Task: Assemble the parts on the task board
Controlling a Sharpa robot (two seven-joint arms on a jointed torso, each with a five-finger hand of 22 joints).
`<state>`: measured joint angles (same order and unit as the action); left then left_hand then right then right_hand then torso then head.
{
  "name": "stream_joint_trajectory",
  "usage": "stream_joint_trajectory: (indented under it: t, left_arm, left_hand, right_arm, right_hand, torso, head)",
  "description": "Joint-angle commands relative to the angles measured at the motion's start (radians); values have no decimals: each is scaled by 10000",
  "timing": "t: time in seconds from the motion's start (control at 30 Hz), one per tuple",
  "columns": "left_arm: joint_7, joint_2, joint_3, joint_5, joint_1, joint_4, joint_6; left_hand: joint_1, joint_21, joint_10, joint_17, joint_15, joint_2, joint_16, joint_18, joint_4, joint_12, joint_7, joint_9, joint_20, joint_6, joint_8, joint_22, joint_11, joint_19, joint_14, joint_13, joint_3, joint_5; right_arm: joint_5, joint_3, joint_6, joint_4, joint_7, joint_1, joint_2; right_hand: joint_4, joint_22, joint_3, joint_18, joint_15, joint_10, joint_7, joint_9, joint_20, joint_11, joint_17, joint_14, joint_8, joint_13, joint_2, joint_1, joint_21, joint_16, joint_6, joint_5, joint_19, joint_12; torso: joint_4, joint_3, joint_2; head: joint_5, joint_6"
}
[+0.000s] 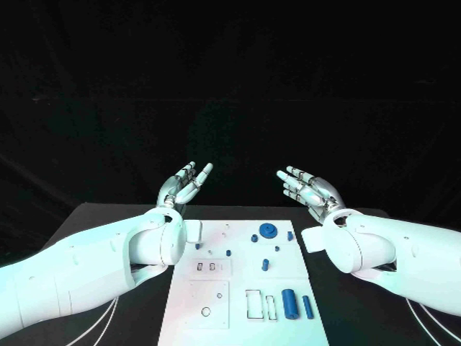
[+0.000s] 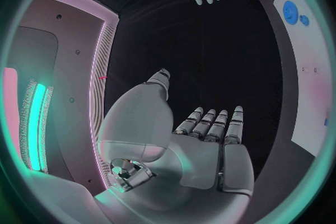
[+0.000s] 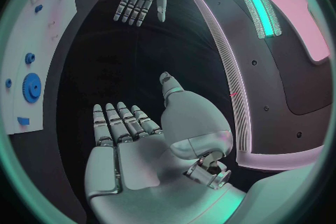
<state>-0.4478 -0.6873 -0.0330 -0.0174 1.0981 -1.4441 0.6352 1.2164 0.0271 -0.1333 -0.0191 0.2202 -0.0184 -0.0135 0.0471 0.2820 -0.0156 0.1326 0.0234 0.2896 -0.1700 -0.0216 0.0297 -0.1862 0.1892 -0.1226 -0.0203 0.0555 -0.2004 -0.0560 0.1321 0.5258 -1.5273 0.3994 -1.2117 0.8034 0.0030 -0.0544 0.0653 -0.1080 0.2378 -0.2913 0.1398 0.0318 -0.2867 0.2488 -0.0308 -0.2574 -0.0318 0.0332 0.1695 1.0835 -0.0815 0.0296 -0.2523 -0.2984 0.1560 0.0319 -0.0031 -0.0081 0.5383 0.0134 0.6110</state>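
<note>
Both hands, the left hand (image 1: 184, 184) and the right hand (image 1: 308, 189), are up past the far end of the task board (image 1: 241, 288) on the desk, fingers apart and holding nothing, so the blue parts (image 1: 289, 303) on the board look untouched and the job not started.

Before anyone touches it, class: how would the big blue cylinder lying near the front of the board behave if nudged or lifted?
The blue cylinder lies on its side on the flat white task board, so a sideways nudge would probably roll it. It looks solid and smooth, so likely stiff, perhaps slippery for fingers. Being small, it is probably light.
</note>
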Motion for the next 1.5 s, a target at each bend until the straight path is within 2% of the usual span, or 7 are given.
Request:
stream_joint_trajectory:
  t: [0.03, 0.33, 0.57, 0.7, 1.07, 1.27, 1.5]
  left_arm:
    - [103, 21, -7, -20, 13, -3, -508]
    - [-89, -555, -2, -38, 13, -178, -964]
    - [-181, -828, -2, -25, 15, -358, -1092]
    - [-106, -1052, -3, 90, 17, -568, -1349]
    - [110, -1988, -8, 445, 217, -1896, -1810]
    - [206, -2458, -8, 430, 371, -2644, -1814]
    - [252, -2713, -8, 382, 554, -3248, -1802]
  left_hand:
    - [205, 54, -176, -37, 97, 64, -95, 118, 57, -77, 992, 35, 75, -218, -57, 23, -130, 3, -184, -29, 6, -49]
    - [861, 887, -3274, -377, 200, 202, -871, 124, -175, -645, 1400, 335, 73, -2882, -620, 442, -720, 2274, -3556, -313, -13, -33]
    - [1693, 2248, -7490, -620, -427, 166, -1652, 965, -734, -1491, 1149, 622, -12, -6638, -1433, 945, -205, 5498, -7459, -527, -49, -31]
    - [1925, 2592, -8225, -781, -715, 129, -1790, 1331, -948, -1497, 972, 526, -23, -7074, -1409, 1016, 21, 6181, -8521, -526, -78, -31]
    - [2248, 3055, -9202, -1175, -1073, 16, -1824, 1379, -1250, -1346, 735, 466, -273, -7795, -1327, 1118, 316, 6966, -9717, -537, -42, -37]
    - [2192, 3084, -9177, -1201, -1042, -24, -1692, 1371, -1230, -1213, 750, 452, -298, -7806, -1245, 1115, 290, 6997, -9664, -507, -74, -29]
    - [2176, 3090, -9131, -1210, -1017, -29, -1610, 1368, -1229, -1127, 761, 444, -301, -7792, -1190, 1109, 266, 6996, -9622, -489, -84, -30]
  right_arm:
    - [-624, 84, -1487, 42, -626, -127, 21]
    - [-3788, 107, -373, 350, -98, -287, 274]
    - [-5716, 97, -516, 466, -898, -390, 337]
    - [-7434, 92, -1128, 461, -1889, -510, 337]
    - [-11866, 85, -2350, 362, -4246, -922, 122]
    - [-13782, 84, -2678, 386, -4917, -1108, -130]
    - [-15220, 84, -2797, 477, -5308, -1237, -420]
  right_hand:
    - [-859, -318, -315, -39, 74, -2260, 1498, 208, -72, 127, -203, -2493, -390, 183, 55, 1380, -653, 417, -1978, 102, 1013, 355]
    - [-2006, -1136, -1071, -707, -596, -6316, 1092, 395, -42, -426, -339, -6657, -966, 290, -108, 2329, -2597, 984, -6037, 327, 4606, 823]
    - [-2724, -1340, -1668, -778, -1043, -7355, 925, 335, 341, -725, -372, -8270, -826, 291, -461, 2249, -3320, 1158, -6912, 270, 5979, 593]
    - [-2914, -1551, -1816, -779, -1317, -8000, 767, 347, 632, -926, -436, -9103, -717, 326, -815, 1987, -3846, 1192, -7258, 121, 6676, 515]
    - [-2881, -3023, -2023, -773, -2396, -9133, 119, 352, 1832, -1616, -2276, -12615, -541, 485, -1594, 1616, -6575, 3836, -7634, -505, 9339, 507]
    - [-2825, -7035, -2223, -246, -2386, -8807, 159, 373, 1872, -1617, -6782, -12543, -598, 610, -1772, 1229, -9824, 9238, -7760, -403, 10719, 608]
    - [-2732, -9773, -2411, 105, -2351, -8481, 93, 384, 1816, -1631, -9668, -12473, -628, 734, -1907, 1089, -11772, 11877, -7792, -340, 11509, 761]
  torso:
    - [0, -1, 0]
    - [-30, -34, 159]
    - [-18, -31, 230]
    - [-11, 4, 315]
    - [-9, 0, 900]
    - [-16, 26, 1229]
    - [-16, 50, 1639]
  head:
    - [-1, -2]
    - [-89, 169]
    - [-132, 208]
    - [-138, 249]
    - [-260, 210]
    - [-241, 168]
    - [-248, 110]
